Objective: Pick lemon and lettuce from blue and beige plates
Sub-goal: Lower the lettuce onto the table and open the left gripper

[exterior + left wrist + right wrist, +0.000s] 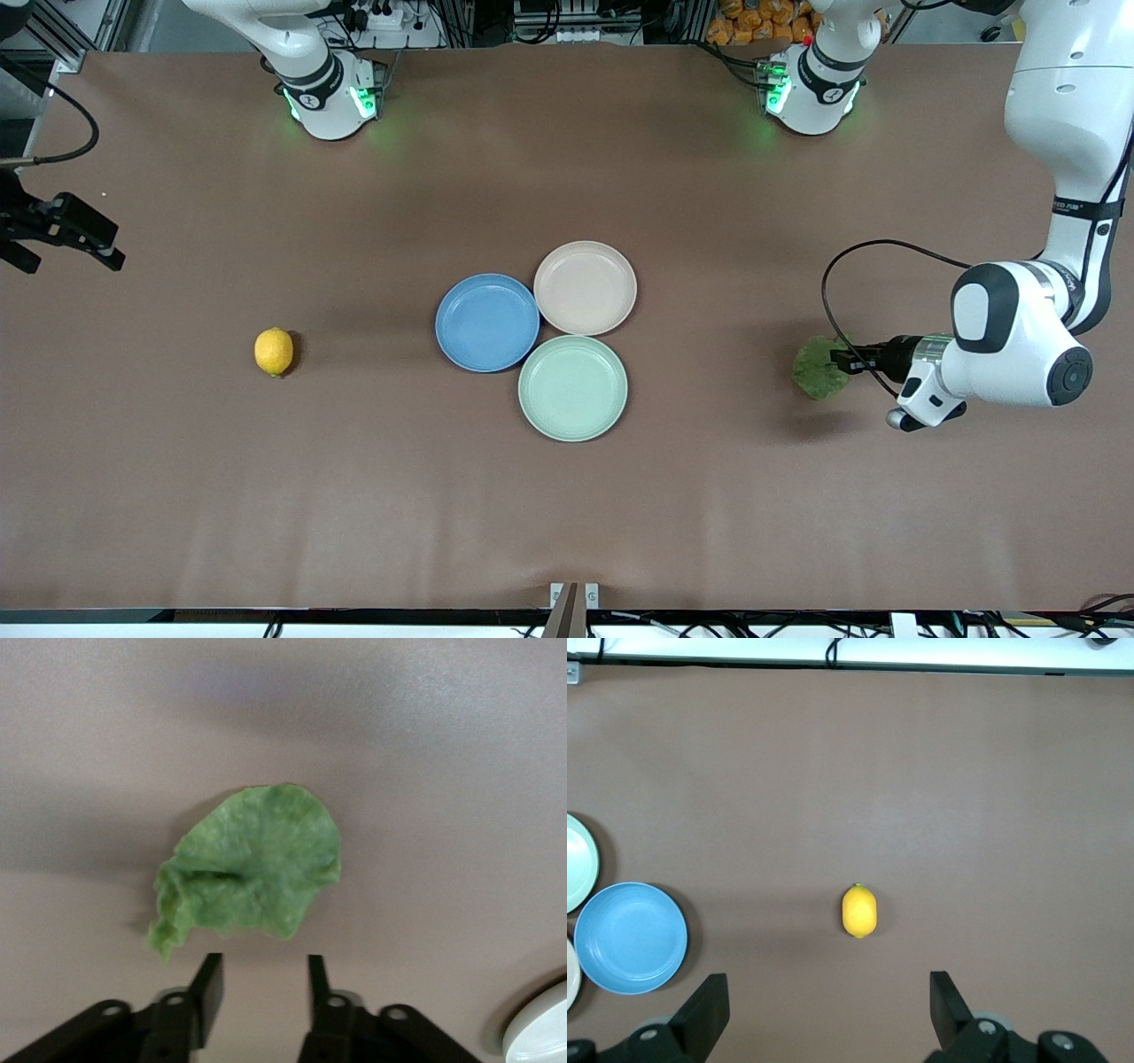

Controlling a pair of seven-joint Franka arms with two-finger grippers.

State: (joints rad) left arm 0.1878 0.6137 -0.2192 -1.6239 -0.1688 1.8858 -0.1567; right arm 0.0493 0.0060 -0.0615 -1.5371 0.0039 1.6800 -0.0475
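Note:
The lemon (274,352) lies on the brown table toward the right arm's end, well apart from the plates; the right wrist view shows the lemon (859,911) ahead of my open, empty right gripper (828,979). That gripper (111,257) hovers at the right arm's end of the table. The lettuce (819,368) lies on the table toward the left arm's end. My left gripper (837,359) is right beside it, open, and the lettuce (252,868) sits just past the fingertips (263,958), not between them. The blue plate (487,322) and beige plate (585,288) hold nothing.
A mint-green plate (573,387) touches the two other plates, nearer the front camera, and holds nothing. Both arm bases (332,97) (811,93) stand along the table's back edge. A black cable (850,266) loops above the table by the left wrist.

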